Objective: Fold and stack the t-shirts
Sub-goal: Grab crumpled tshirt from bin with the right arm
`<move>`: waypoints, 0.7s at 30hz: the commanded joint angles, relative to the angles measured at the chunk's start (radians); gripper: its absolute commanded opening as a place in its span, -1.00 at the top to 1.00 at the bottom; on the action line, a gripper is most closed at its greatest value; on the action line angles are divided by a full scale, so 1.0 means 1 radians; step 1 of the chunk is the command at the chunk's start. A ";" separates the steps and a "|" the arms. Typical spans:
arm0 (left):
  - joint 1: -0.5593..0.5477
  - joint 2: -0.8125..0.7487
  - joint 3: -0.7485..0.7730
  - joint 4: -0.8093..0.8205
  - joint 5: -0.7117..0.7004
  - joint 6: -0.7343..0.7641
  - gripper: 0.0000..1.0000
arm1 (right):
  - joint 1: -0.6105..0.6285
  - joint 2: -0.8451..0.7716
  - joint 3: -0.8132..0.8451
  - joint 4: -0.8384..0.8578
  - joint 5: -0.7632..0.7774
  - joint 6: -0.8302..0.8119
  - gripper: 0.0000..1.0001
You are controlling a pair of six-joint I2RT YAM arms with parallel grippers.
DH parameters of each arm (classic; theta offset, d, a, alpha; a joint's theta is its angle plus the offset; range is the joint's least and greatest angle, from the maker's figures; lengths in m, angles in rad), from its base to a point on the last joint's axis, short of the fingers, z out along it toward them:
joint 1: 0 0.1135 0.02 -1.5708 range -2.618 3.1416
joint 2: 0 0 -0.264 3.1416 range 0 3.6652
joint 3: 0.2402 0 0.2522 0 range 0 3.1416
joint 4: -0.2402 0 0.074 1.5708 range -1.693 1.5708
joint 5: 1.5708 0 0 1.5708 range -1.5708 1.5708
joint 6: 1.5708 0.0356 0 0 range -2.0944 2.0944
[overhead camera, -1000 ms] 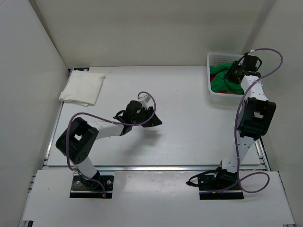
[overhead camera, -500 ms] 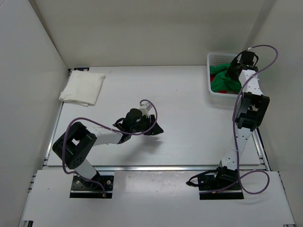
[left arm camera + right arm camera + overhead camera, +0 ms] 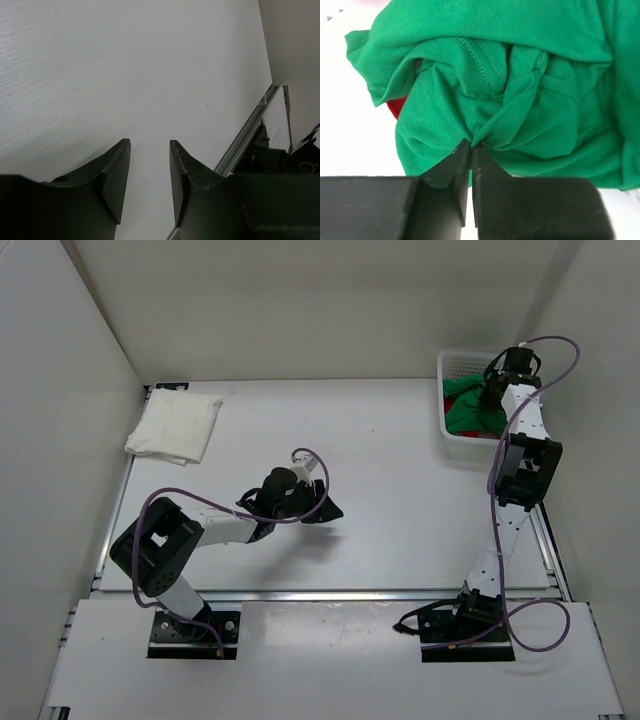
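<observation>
At upper right of the top view, the right gripper (image 3: pixel 471 146) reaches into the white mesh basket (image 3: pixel 462 362), its fingers pinched together on a bunched fold of the green t-shirt (image 3: pixel 520 65). The green t-shirt lies crumpled in the basket, with a bit of the red t-shirt (image 3: pixel 397 106) showing under its left edge in the wrist view. The white t-shirt (image 3: pixel 176 426) lies folded on the desk (image 3: pixel 380 440) at upper left, well apart from both arms. Near frame centre, the left gripper (image 3: pixel 149 145) sits low over bare desk, fingers a narrow gap apart, holding nothing.
</observation>
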 commanded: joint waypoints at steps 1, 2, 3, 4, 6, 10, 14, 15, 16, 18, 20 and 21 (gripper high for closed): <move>0.006 -0.021 0.000 0.023 0.019 -0.004 0.05 | 0.010 -0.099 0.047 0.012 -0.003 0.004 1.00; 0.012 -0.017 0.000 0.028 0.030 -0.001 0.05 | 0.016 -0.144 0.046 0.009 0.001 0.005 0.99; 0.013 -0.020 0.008 0.028 0.031 -0.008 0.05 | 0.020 -0.183 0.063 0.000 -0.008 0.011 1.00; 0.018 -0.022 0.011 0.029 0.038 -0.005 0.05 | 0.028 -0.201 0.076 -0.011 -0.020 0.007 0.99; 0.030 -0.039 0.023 0.017 0.045 -0.009 0.05 | 0.040 -0.302 0.080 -0.020 -0.029 0.007 1.00; 0.081 -0.091 0.034 0.008 0.071 -0.035 0.04 | 0.091 -0.493 0.040 -0.003 -0.088 0.011 1.00; 0.116 -0.163 0.039 -0.032 0.053 -0.033 0.04 | 0.219 -0.815 -0.217 0.148 -0.131 -0.005 1.00; 0.134 -0.190 0.031 -0.046 0.048 -0.033 0.03 | 0.244 -0.905 -0.286 0.209 -0.143 -0.008 1.00; 0.151 -0.223 0.020 -0.049 0.044 -0.035 0.04 | 0.297 -0.971 -0.316 0.245 -0.135 -0.013 1.00; 0.190 -0.277 0.002 -0.054 0.039 -0.044 0.03 | 0.384 -1.056 -0.356 0.274 -0.146 -0.034 0.98; 0.251 -0.330 -0.017 -0.063 0.048 -0.059 0.01 | 0.553 -1.113 -0.358 0.294 -0.139 -0.054 1.00; 0.268 -0.344 -0.024 -0.067 0.045 -0.064 0.01 | 0.624 -1.134 -0.354 0.299 -0.134 -0.058 0.99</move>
